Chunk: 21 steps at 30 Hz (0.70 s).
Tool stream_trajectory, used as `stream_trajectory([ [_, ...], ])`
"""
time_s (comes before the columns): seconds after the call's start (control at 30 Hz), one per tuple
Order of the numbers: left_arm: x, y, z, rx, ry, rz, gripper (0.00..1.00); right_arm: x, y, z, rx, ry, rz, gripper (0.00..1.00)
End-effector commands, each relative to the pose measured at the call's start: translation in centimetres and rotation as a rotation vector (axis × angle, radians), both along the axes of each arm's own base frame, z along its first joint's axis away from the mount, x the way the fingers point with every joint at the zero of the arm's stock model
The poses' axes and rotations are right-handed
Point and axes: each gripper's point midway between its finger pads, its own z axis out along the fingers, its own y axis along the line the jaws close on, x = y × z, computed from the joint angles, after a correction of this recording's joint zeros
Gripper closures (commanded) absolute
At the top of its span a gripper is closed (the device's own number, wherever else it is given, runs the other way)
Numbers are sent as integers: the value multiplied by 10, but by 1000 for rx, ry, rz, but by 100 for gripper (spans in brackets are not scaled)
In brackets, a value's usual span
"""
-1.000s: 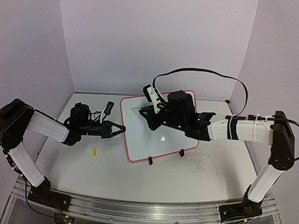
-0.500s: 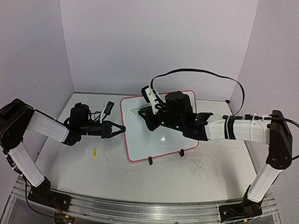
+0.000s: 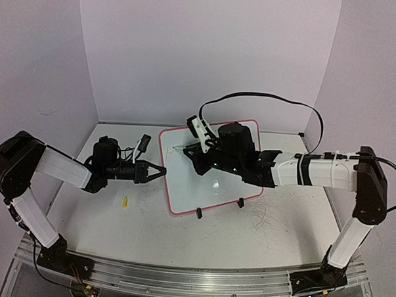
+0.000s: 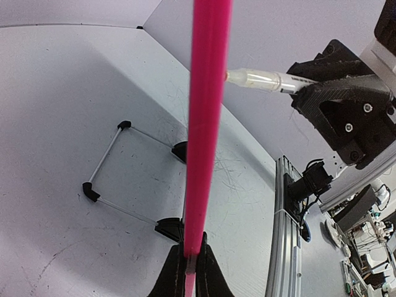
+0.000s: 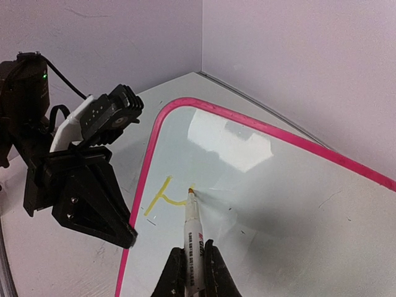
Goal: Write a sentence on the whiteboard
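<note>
The whiteboard, white with a red-pink rim, lies tilted at the table's middle. My left gripper is shut on its left rim, which runs up the left wrist view as a pink bar out of the closed jaws. My right gripper hovers over the board's far left corner, shut on a white marker. The marker's tip touches the board. Of the sentence, only yellow strokes of a first letter show, just left of the tip.
A small yellow cap lies on the scratched tabletop left of the board. Two black clip feet stick out at the board's near edge. A black cable arcs above the right arm. Lilac walls close in the back and sides.
My right gripper and the marker have shifted slightly to the left over the board. The left arm and the board have not moved.
</note>
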Motion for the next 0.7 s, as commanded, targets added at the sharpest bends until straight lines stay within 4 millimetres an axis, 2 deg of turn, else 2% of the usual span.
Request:
stream_trajectory([
  [0.0, 2, -6, 28, -43, -57, -33, 100, -2, -5, -5, -3, 19, -18, 100],
  [0.5, 3, -7, 29, -43, -60, -33, 100, -18, -6, -24, -9, 77, 4, 100],
  [0.67, 2, -7, 28, -41, -56, -33, 100, -18, -4, -21, -5, 73, 6, 100],
])
